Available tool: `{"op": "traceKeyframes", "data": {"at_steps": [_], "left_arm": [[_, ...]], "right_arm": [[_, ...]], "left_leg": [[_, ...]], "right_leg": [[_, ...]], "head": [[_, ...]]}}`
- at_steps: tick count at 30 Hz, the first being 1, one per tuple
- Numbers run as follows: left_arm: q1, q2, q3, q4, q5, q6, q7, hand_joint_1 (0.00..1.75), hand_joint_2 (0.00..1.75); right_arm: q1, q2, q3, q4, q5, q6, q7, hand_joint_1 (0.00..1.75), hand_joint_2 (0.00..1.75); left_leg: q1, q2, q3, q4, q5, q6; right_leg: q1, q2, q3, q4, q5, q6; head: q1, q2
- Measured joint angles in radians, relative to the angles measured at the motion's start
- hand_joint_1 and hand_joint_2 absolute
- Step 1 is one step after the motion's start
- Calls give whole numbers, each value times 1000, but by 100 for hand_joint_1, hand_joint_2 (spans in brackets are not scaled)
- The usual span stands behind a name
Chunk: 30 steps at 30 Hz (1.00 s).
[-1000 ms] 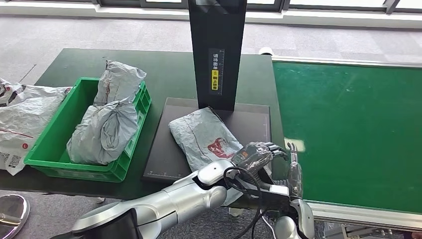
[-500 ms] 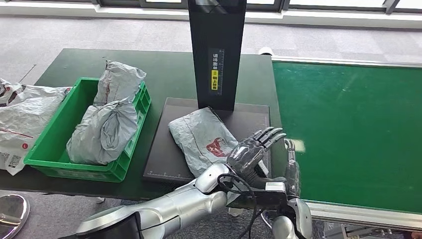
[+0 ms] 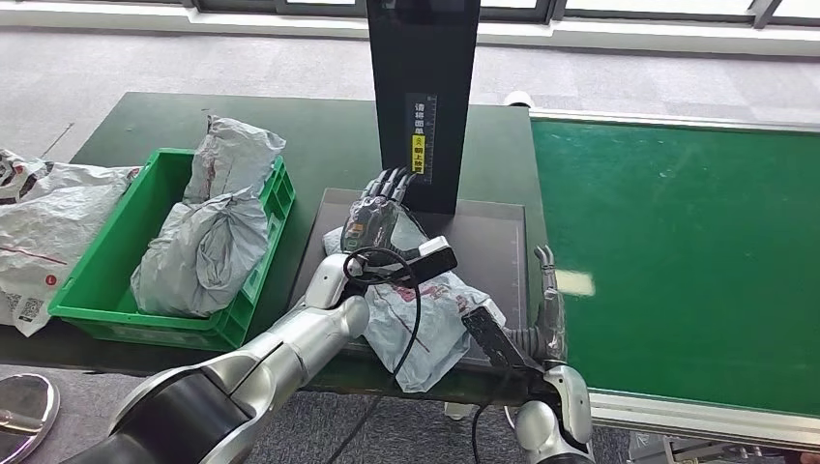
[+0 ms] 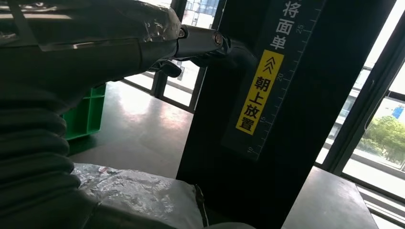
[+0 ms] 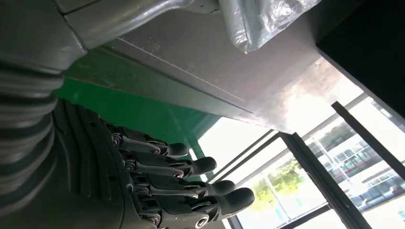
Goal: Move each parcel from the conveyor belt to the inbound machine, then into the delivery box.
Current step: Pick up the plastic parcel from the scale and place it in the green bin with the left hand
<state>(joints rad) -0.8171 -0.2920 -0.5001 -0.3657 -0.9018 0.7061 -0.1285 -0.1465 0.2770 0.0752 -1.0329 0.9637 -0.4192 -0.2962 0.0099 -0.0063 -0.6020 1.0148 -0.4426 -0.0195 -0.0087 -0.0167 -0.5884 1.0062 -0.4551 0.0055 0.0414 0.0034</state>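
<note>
Parcel on scanner plate, left hand over it.
Black post (image 3: pixel 422 97) carries a yellow label (image 4: pixel 256 92) reading 朝上放置. Grey parcel (image 3: pixel 425 319), red mark, lies on the dark plate (image 3: pixel 498 242). Left hand (image 3: pixel 377 208) stretched above it, fingers extended, apparently holding nothing. Right hand (image 3: pixel 548 300) upright by the green belt (image 3: pixel 677 251), released.

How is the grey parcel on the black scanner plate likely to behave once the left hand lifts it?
The grey parcel is a crinkled plastic mailer, so it will probably sag and fold instead of staying flat. One end already droops over the scanner plate edge, suggesting soft contents. Its glossy film may slip under the left hand, which looks open above it.
</note>
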Motion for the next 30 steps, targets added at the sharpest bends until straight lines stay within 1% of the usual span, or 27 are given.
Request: {"op": "traceKeyframes", "data": {"at_steps": [3,5,11,15,18,22,24,25,28,29,30], "left_arm": [[-5,5,43,12,-18,-1,10,0,175],[-11,10,63,20,-38,-20,37,0,175],[-24,33,100,48,-104,-223,178,0,175],[-22,50,113,67,-123,-307,226,0,175],[-20,58,124,78,-133,-370,228,0,175],[-24,58,142,85,-134,-526,188,0,175],[-27,57,151,85,-134,-567,180,0,175],[-28,57,154,85,-134,-581,179,5,175],[-29,56,157,85,-138,-650,179,136,175],[-29,56,158,85,-143,-676,181,175,175],[-29,56,159,85,-150,-695,182,175,175]], "right_arm": [[0,3,9,-2,0,0,-1,0,175],[0,3,10,-2,-4,0,-4,0,175],[-6,3,27,-1,-24,8,-23,0,175],[-6,3,32,-1,-26,17,-22,0,175],[-3,3,33,-5,-26,21,-20,0,175],[1,3,33,-14,-25,30,-15,0,175],[1,3,33,-18,-25,33,-14,0,175],[1,3,33,-19,-25,34,-14,0,175],[1,3,33,-21,-24,38,-14,0,175],[0,3,34,-21,-23,39,-15,0,175],[-1,3,35,-21,-23,39,-16,0,175]], "left_leg": [[0,1,0,0,0,0],[-1,2,-1,0,-1,0],[-1,2,0,0,-1,0],[-1,2,0,0,-1,0],[-1,2,0,0,-1,0],[-1,2,0,0,-1,0],[-1,2,1,0,-1,0],[-1,2,1,0,-1,0],[-1,2,3,0,-1,0],[-1,2,4,0,-1,0],[-1,2,5,0,-1,0]], "right_leg": [[-1,2,-1,0,0,0],[-2,3,-1,0,0,0],[-2,3,-1,0,1,1],[-1,3,-2,0,1,1],[-1,3,-2,0,1,1],[-2,3,-1,0,1,1],[-2,3,0,0,1,1],[-2,3,0,0,1,1],[-2,3,3,0,1,1],[-2,3,4,0,1,1],[-2,2,5,0,1,1]], "head": [[0,0],[0,0],[0,0],[0,0],[0,0],[0,0],[0,0],[0,0],[0,0],[0,0],[0,0]]}}
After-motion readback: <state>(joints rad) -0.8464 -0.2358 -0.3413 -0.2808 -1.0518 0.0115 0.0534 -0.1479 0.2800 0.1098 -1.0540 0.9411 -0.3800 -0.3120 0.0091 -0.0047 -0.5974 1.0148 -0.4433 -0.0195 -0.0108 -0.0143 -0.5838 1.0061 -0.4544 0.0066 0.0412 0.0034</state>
